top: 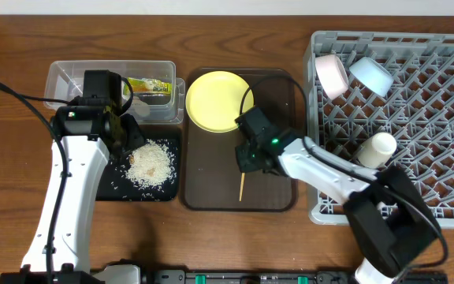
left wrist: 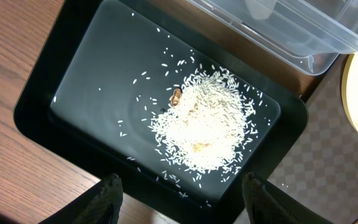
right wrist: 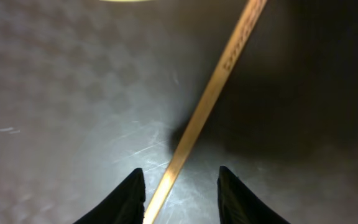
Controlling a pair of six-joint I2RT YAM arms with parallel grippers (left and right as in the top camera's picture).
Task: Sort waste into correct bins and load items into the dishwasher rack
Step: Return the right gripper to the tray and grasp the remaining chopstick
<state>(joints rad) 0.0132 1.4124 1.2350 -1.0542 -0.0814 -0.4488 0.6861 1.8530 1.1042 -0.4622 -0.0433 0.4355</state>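
Right jaws either side of chopstick (right wrist: 211, 98)

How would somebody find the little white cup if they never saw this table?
Look at the big grey rack on the right. A little left of its middle, closer to the front than the two bowls, sits the cup. It is small, white and tall-sided, not wide like them.

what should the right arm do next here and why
Probably close the right gripper on the chopstick. In the right wrist view the chopstick lies flat on the brown tray and runs between the gripper's fingers, which stand apart with nothing held. Closing now looks like the step needed before it can be lifted toward the dishwasher rack.
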